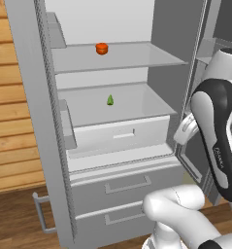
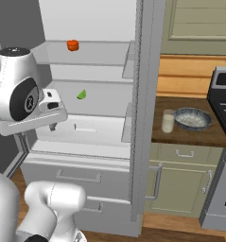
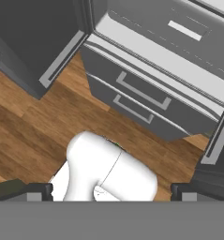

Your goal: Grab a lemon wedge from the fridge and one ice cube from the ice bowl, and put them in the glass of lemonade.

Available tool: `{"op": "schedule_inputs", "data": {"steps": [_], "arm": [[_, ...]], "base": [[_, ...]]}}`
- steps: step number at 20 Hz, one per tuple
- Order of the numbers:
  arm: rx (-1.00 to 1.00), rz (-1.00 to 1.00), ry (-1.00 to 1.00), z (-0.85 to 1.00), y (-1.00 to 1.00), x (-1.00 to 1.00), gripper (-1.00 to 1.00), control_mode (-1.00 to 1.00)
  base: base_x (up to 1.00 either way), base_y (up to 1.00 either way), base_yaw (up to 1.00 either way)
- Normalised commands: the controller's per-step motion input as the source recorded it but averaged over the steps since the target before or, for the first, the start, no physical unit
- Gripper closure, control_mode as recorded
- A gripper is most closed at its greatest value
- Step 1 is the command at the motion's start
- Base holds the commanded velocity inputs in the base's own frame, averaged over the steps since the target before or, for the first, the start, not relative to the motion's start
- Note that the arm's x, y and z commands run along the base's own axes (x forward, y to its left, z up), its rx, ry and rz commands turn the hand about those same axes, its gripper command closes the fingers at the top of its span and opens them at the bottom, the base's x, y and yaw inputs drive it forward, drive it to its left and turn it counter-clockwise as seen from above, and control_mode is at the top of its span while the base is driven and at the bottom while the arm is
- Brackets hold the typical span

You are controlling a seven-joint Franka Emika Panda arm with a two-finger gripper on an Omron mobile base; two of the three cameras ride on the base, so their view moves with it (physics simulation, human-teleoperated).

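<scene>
Reaching for the small bright green lemon wedge is the step in hand: it sits near the middle of the lower shelf in the tall grey-silver fridge, doors open. Round orange-red squat item on the shelf above, ignore it. Two-finger gripper hangs low in front of the white crisper drawer, fingers spread wide, holding nothing. Suggest raising and levelling the hand, going in straight over the shelf's front edge, straddling the wedge. Clear tumbler of pale lemonade stands just beside the shallow grey ice bowl on the wooden counter, near its fridge-side end.
</scene>
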Motion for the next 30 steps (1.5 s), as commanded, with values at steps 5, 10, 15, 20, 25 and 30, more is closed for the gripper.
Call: {"op": "schedule_inputs", "data": {"steps": [5,10,15,20,25,30], "arm": [[0.02,-0.08,-0.02,-0.27,0.02,0.46,-1.0,-1.0],[0.17,-0.17,-0.09,-0.48,0.09,0.0,-1.0,-1.0],[0.03,-0.07,-0.03,-0.05,0.0,-0.01,-1.0,-1.0],[0.0,-0.14,0.01,0.0,0.0,-0.07,-1.0,-1.0],[0.0,-0.03,0.01,0.0,0.0,0.0,-1.0,-1.0],[0.0,0.0,0.0,0.0,0.0,0.0,-1.0,-1.0]], "base": [[0.0,0.0,0.0],[0.0,0.0,0.0],[0.0,0.0,0.0],[0.0,0.0,0.0],[0.0,0.0,0.0],[0.0,0.0,0.0]]}}
